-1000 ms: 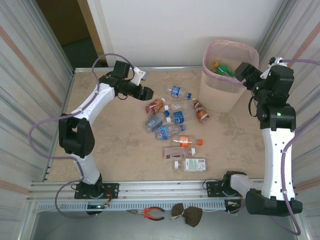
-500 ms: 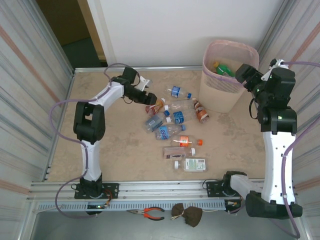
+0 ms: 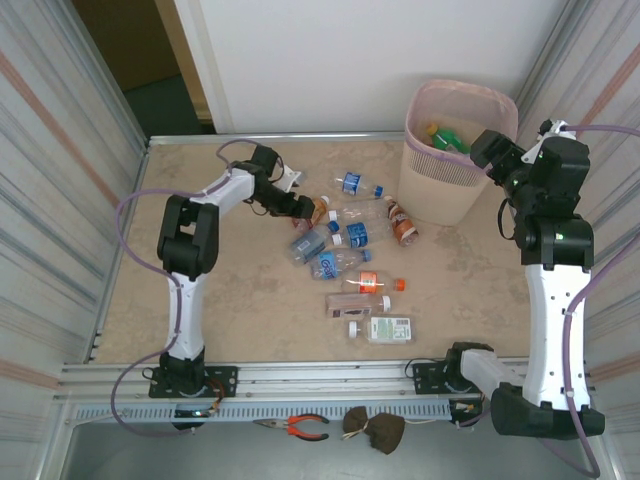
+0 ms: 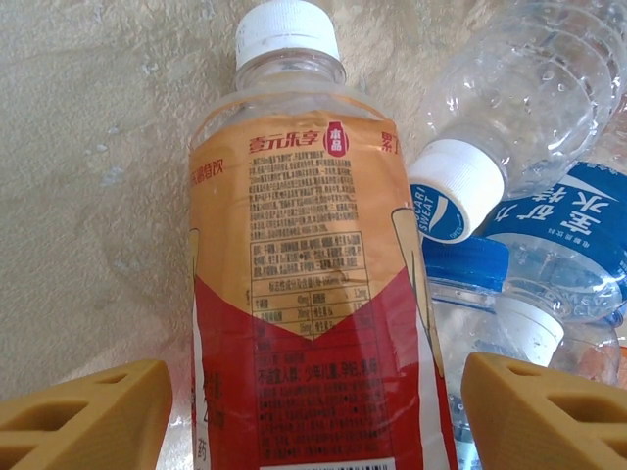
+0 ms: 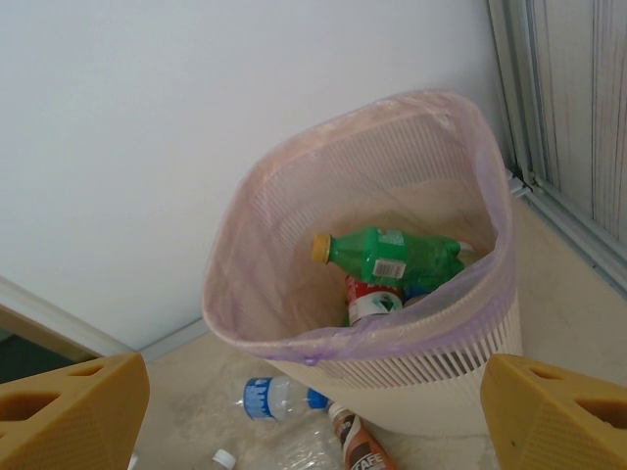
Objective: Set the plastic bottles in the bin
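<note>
Since the earlier frame, the left gripper (image 3: 300,207) had been lowered toward the near end of the plastic bottles (image 3: 350,250), which were left lying as before.

An orange-and-red labelled bottle (image 4: 313,274) was seen lying on its side between the left gripper's (image 4: 313,370) fingers. Its long axis ran straight away from the wrist camera and its white cap (image 4: 287,31) pointed away. The fingers were set wide, with a gap on either side of the bottle, and nothing was gripped. The bottle was clear, with small print on its label. A clear bottle (image 4: 529,98) with a white cap and a blue-labelled bottle (image 4: 573,230) lay just beside it.

The bin (image 3: 455,195) stood at the far right of the table. A green bottle (image 5: 392,257) was seen lying across the inside, its yellow cap pointing left in the right wrist view. A red-labelled bottle (image 5: 374,302) was lodged under it.

The right gripper (image 3: 487,148) was held beside the bin's rim (image 5: 294,343), its fingers spread wide and empty.
</note>
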Robot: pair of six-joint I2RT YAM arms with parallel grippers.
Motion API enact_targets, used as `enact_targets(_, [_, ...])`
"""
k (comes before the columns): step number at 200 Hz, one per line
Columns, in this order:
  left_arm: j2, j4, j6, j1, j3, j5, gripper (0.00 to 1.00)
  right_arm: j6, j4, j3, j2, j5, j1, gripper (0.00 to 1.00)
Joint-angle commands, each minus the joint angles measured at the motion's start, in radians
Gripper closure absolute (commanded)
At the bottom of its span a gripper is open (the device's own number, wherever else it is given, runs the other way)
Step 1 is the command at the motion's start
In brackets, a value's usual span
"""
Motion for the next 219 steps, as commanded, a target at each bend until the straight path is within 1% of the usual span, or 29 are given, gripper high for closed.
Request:
enact_targets(1, [0.025,0.001,-0.011,-0.003,0.015,0.015,0.23,0.003,0.006,-0.015,-0.016,0.009,-0.008,0.13])
enact_targets(30, [0.031,-0.002,-0.005,-0.013,0.017,0.013,0.22,0.003,0.009,-0.015,-0.017,0.011,-0.008,0.13])
enact_targets(80, [0.036,-0.027,0.021,-0.035,0.026,-0.042,0.24,0.005,0.010,-0.017,-0.017,0.011,-0.007,0.13])
enact_targets(164, [0.024,-0.045,0.035,-0.048,0.038,-0.071,0.34,0.007,0.012,-0.017,-0.023,0.011,-0.007,0.13])
enact_targets(219, [-0.032,-0.046,0.041,-0.046,0.034,-0.116,0.36,0.010,0.018,-0.012,-0.023,0.007,-0.007,0.13])
